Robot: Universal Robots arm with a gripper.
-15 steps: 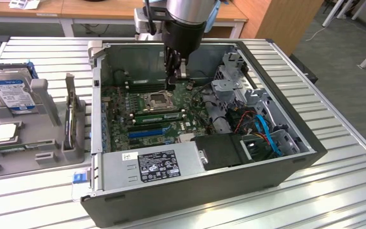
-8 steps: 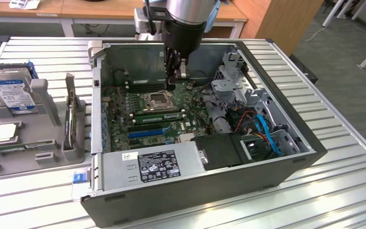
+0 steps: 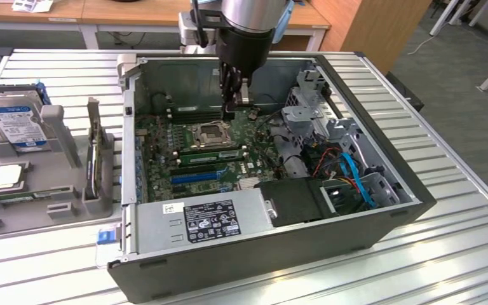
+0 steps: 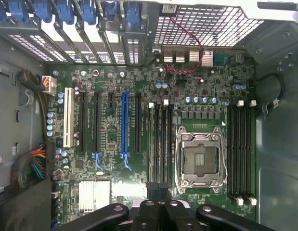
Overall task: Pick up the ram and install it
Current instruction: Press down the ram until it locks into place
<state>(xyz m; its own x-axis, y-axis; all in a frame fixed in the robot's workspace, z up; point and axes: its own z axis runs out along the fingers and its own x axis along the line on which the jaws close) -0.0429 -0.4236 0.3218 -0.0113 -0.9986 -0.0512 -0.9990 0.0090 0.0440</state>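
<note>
The ram [image 3: 213,154] is a long green stick standing on edge in a memory slot next to the open processor socket [image 3: 211,132], inside the computer case [image 3: 329,222]. In the wrist view the ram [image 4: 151,144] appears as a thin grey-green strip among the black slots. My gripper [image 3: 241,101] hangs inside the case above the motherboard, over the end of those slots and clear of the board. Its black fingertips [image 4: 151,187] are pressed together, and my gripper [image 4: 158,186] is shut with nothing between them. I cannot tell how deep the ram sits.
A grey holder [image 3: 66,190] at the exterior view's left carries a silver hard drive with a blue label [image 3: 15,124] and a square processor chip [image 3: 2,175]. The power supply [image 3: 201,219] and blue cables [image 3: 354,171] crowd the case's near and right side.
</note>
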